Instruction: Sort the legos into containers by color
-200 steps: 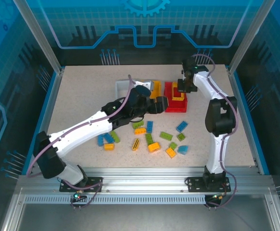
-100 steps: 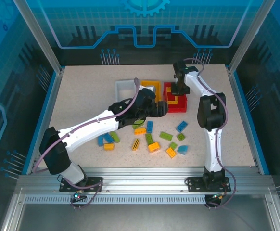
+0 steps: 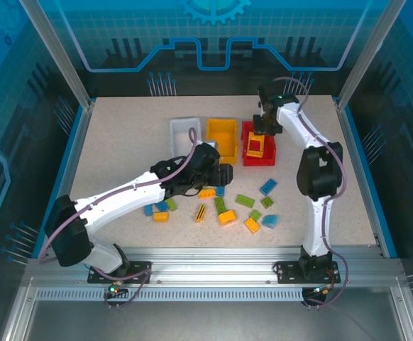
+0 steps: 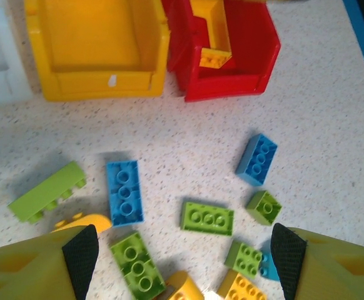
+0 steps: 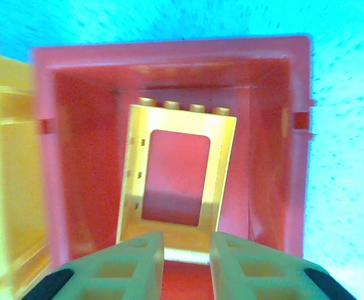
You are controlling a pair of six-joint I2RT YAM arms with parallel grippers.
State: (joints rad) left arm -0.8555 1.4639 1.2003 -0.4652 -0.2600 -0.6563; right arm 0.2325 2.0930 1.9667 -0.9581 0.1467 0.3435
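Right claw (image 5: 187,242): fingers parted by a narrow gap, nothing seen clamped; it is poised over the red open-topped plastic bin (image 5: 169,53).
Yellow window-frame brick (image 5: 129,187): inside the red bin, directly ahead of the right claw's tips, with its near edge at them. Whether they touch cannot be told.
Left claw (image 4: 185,256): wide open and empty, hovering over loose studded bricks on the speckled table (image 4: 332,125).
Blue oblong brick (image 4: 124,190): just ahead of the left claw, toward its left finger.
Yellow-orange plastic bin (image 4: 94,81): farther ahead, empty, touching the red bin.
White plastic bin (image 4: 0,81): ahead, far left.
Step in hand: probably a drop-off on the right and brick selection on the left.
Next move: the right claw needs a straight lift; the left needs a squared descent onto one brick.
Room: red walls close beside the right claw, open above. Bricks crowd the left claw's tips, while those ahead lie apart.
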